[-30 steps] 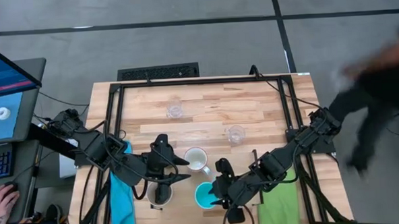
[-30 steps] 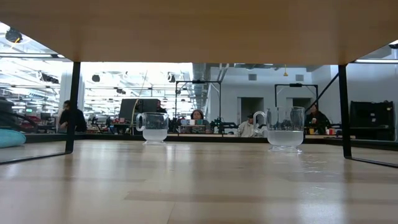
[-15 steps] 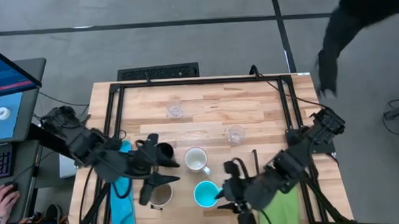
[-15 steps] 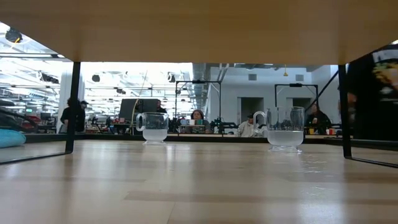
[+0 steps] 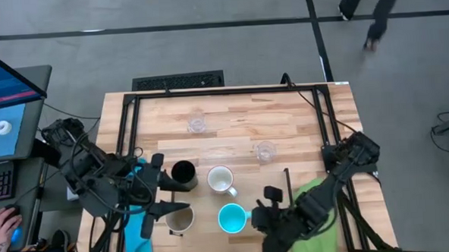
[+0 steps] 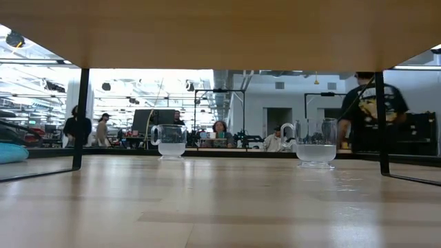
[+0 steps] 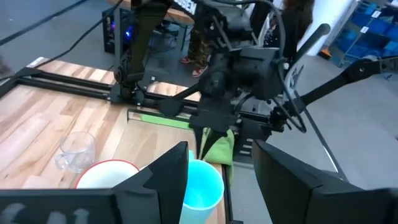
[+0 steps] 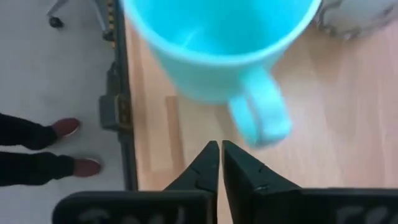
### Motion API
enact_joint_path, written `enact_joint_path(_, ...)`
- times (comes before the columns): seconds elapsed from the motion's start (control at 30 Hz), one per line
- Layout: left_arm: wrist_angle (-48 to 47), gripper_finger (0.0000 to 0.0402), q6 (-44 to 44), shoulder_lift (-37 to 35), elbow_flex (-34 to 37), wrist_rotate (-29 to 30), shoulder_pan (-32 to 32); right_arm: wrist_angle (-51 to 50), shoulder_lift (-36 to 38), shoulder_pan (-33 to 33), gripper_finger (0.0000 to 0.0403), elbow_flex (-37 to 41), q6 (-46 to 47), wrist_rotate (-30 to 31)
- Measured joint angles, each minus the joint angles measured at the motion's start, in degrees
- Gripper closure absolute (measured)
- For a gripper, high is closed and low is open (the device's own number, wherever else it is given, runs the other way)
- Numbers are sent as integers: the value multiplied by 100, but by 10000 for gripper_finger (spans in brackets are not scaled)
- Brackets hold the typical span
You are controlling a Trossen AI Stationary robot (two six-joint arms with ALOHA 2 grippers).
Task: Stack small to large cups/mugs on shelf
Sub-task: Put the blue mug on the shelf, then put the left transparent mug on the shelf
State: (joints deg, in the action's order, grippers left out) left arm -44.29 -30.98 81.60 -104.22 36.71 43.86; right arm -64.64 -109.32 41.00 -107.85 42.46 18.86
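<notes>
Blue mug (image 5: 230, 217) is standing upright near the shelf's (image 5: 300, 115) front edge in the high view, handle pointing toward the right gripper (image 5: 265, 212); the left gripper (image 5: 157, 187) is partly open beside the black tumbler (image 5: 183, 173) and tan mug (image 5: 181, 218). Low view is showing only two clear glasses (image 6: 169, 141). Left wrist view is cropping the white mug (image 7: 107, 174). Right wrist view is showing fingers (image 8: 205, 168) nearly touching, gripping nothing, just off the handle.
</notes>
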Motion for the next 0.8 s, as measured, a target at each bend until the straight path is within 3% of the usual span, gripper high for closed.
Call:
enact_joint_path(0.3, 19, 233, -33, 0, 0, -7, 42, 1062, 20, -504, 371, -4, -955, -405)
enact_joint_path(0.63, -8, 233, 65, -1, 0, -113, 39, 1159, 101, -690, 371, -4, -1099, -707)
enact_joint_path(0.8, 123, 233, 30, -207, 0, -264, 52, 1378, 336, -550, 352, -4, -1177, -1004)
